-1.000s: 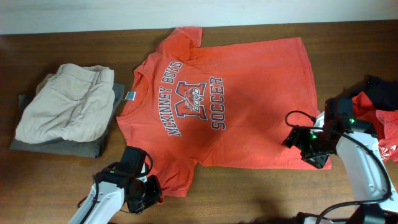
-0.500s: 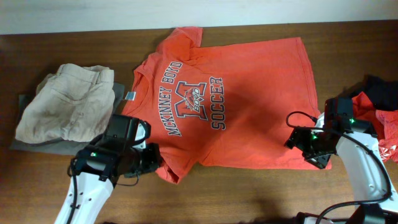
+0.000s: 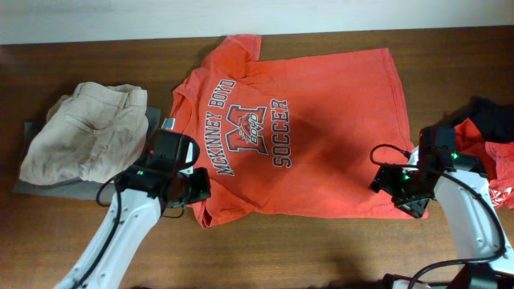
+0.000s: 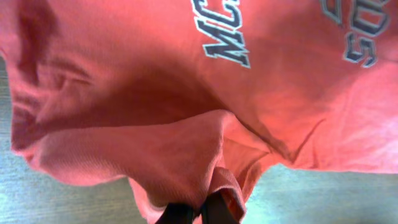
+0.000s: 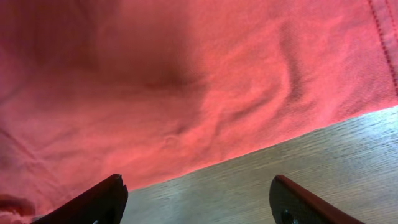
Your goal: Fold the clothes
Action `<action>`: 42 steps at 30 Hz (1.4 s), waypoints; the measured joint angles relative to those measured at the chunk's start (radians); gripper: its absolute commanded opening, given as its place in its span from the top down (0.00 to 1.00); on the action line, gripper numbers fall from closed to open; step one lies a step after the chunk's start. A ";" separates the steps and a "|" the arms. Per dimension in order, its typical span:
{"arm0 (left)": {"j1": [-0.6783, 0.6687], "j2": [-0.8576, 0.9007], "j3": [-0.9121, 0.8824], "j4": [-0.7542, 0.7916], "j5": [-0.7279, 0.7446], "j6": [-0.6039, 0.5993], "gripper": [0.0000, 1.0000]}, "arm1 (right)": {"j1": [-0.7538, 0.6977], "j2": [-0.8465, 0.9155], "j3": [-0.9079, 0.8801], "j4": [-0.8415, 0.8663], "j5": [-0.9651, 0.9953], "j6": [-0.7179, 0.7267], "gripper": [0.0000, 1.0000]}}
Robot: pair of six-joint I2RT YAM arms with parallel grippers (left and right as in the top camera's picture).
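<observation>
Orange-red T-shirt (image 3: 321, 120) is lying print-up and mostly flat across the middle of the dark wood-grain tabletop (image 3: 321, 249). It's a soft knit, slightly faded, lightly wrinkled. Navy block letters with white outlines are reading "McKINNEY BOYD" and "SOCCER" around a big "M" with "BOYD" across it. White neck tag (image 3: 169, 123) is showing at the collar, text unreadable.

Left gripper (image 3: 191, 191) is pinching the shirt's near sleeve, jaws pressed together on bunched fabric. The sleeve is hanging gathered from the jaws, lifted off the table. Right gripper (image 3: 407, 193) is sitting spread over the hem corner, holding nothing.

Folded khaki trousers (image 3: 84, 128) are resting on a dark grey garment (image 3: 80, 191) at left. Crumpled red garment (image 3: 499, 156) and black garment (image 3: 491, 116) are sitting piled at the right edge.
</observation>
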 measured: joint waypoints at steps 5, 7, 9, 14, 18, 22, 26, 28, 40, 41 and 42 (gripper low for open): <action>0.001 0.027 0.003 0.007 -0.006 0.010 1.00 | -0.031 0.000 0.000 0.001 0.032 0.026 0.14; 0.004 0.027 0.019 -0.010 -0.007 0.019 1.00 | -0.089 0.000 -0.001 0.006 0.042 0.031 0.13; 0.005 0.027 0.040 -0.022 -0.007 0.028 1.00 | -0.143 0.003 -0.002 0.010 0.047 0.037 0.13; 0.006 0.027 0.075 -0.034 -0.007 0.042 1.00 | -0.294 0.071 -0.005 0.012 0.050 0.050 0.21; 0.006 0.027 0.087 -0.035 -0.007 0.043 1.00 | -0.359 0.149 -0.012 0.014 0.045 0.051 0.22; 0.014 0.027 0.097 -0.035 -0.007 0.050 1.00 | -0.376 0.210 -0.017 0.049 0.043 0.052 0.26; 0.032 0.027 0.102 -0.040 -0.007 0.060 1.00 | -0.376 0.241 -0.044 0.120 0.040 0.059 0.26; 0.035 0.027 0.102 -0.042 -0.007 0.064 1.00 | -0.376 0.244 -0.062 0.151 0.040 0.068 0.27; 0.036 0.027 0.103 -0.043 -0.010 0.068 1.00 | -0.381 0.214 -0.116 0.274 0.046 0.132 0.83; 0.036 0.027 0.103 -0.045 -0.010 0.068 0.99 | -0.381 0.214 -0.116 0.270 0.044 0.130 0.84; 0.036 0.027 0.103 -0.048 -0.010 0.068 1.00 | -0.381 0.213 -0.116 0.260 0.042 0.130 0.86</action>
